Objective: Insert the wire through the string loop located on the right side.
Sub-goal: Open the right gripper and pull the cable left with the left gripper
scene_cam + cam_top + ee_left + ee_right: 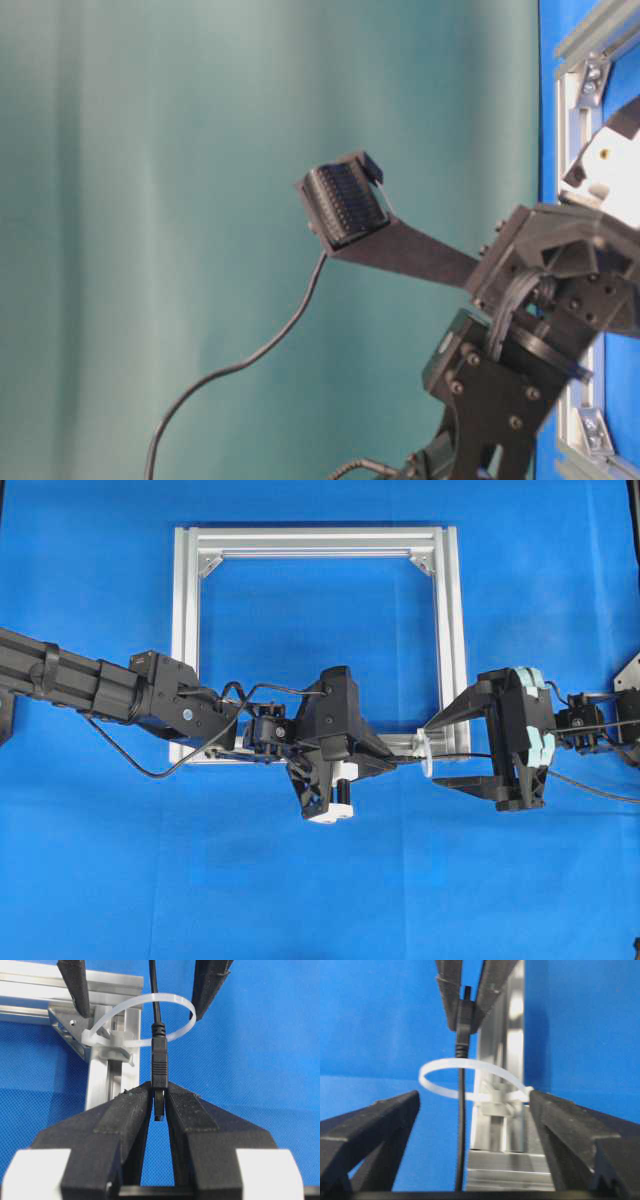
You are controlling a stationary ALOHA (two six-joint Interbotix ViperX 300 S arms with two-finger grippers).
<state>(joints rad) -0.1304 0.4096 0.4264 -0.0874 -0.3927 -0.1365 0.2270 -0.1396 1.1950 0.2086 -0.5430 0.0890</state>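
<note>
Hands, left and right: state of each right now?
Left hand: closed on the wire, gripping its plug.
Right hand: open, holding nothing; the wire runs between its fingers, through the string loop.

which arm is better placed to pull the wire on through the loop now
Probably left: the left gripper is shut on the plug past the string loop. The right gripper stands open astride the wire.

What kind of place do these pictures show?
Probably a robotics lab test bench: two robot arms work over a plain blue table cover, a bare aluminium frame holds a white string loop, and a teal backdrop hangs behind.
</note>
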